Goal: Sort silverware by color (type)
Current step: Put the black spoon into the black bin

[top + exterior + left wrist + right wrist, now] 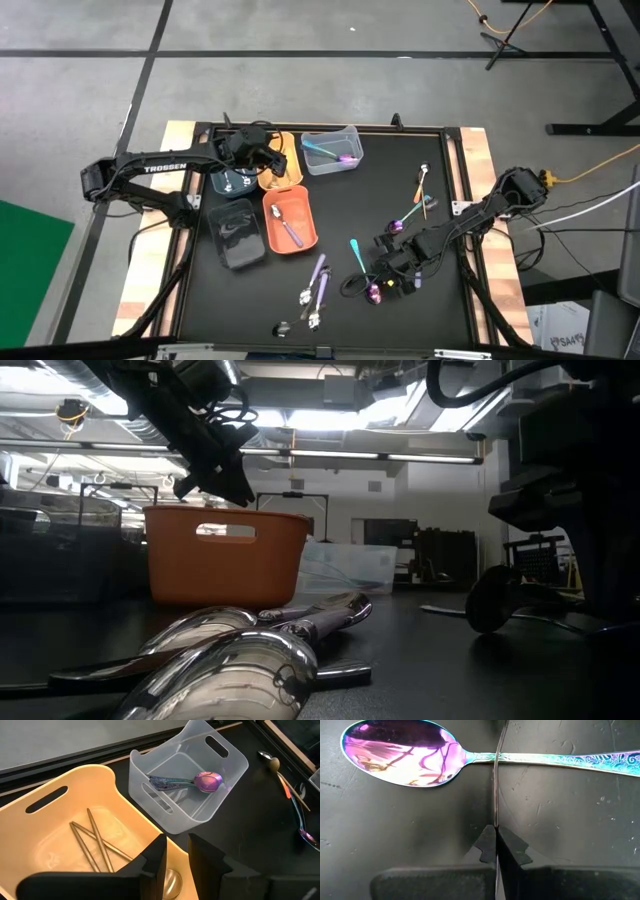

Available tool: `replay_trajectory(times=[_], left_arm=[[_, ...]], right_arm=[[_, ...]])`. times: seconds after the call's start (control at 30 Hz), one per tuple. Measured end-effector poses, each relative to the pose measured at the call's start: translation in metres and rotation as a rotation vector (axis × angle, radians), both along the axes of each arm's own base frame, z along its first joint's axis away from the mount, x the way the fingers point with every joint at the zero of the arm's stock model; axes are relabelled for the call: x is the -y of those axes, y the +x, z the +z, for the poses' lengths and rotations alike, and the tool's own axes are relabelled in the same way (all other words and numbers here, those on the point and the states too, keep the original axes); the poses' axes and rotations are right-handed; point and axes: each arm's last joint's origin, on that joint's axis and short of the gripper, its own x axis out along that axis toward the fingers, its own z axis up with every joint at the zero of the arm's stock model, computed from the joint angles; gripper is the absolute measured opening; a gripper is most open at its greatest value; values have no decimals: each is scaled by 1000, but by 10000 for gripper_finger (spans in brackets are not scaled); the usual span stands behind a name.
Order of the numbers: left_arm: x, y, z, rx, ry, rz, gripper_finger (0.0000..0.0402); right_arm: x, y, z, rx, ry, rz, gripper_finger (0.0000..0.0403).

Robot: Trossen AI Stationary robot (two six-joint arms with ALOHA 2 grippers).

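The left arm reaches in from the left edge of the desk and runs across toward the far side, its wrist bent downward. The left claw (262, 158) hangs above the far left part of the desk, pointing down, and its two dark fingers (154, 862) stand a little apart with a narrow gap showing between them and nothing clasped. The right arm comes in from the right edge and slants toward the near middle of the desk, lying low. The right claw (383, 283) sits close to the desk surface, its fingers (487, 842) pressed together on a thin utensil that sticks out past their tips.
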Motion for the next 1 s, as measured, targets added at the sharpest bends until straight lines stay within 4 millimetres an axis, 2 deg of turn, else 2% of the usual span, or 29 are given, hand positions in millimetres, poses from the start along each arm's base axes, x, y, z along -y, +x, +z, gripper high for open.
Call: replay_trajectory(times=[0.3, 0.57, 0.7, 0.8, 1.0], left_arm=[[0, 0, 0, 0, 0, 0, 73], [0, 0, 0, 0, 0, 0, 73], [0, 0, 0, 0, 0, 0, 73], [0, 0, 0, 0, 0, 0, 73], [0, 0, 0, 0, 0, 0, 73]], right_arm=[[0, 0, 0, -2, 0, -3, 6], [1, -2, -3, -19, -9, -51, 69], [2, -2, -3, -19, -16, -37, 81], [1, -2, -2, -14, -26, -1, 68], [1, -1, -2, -5, -23, 3, 10]])
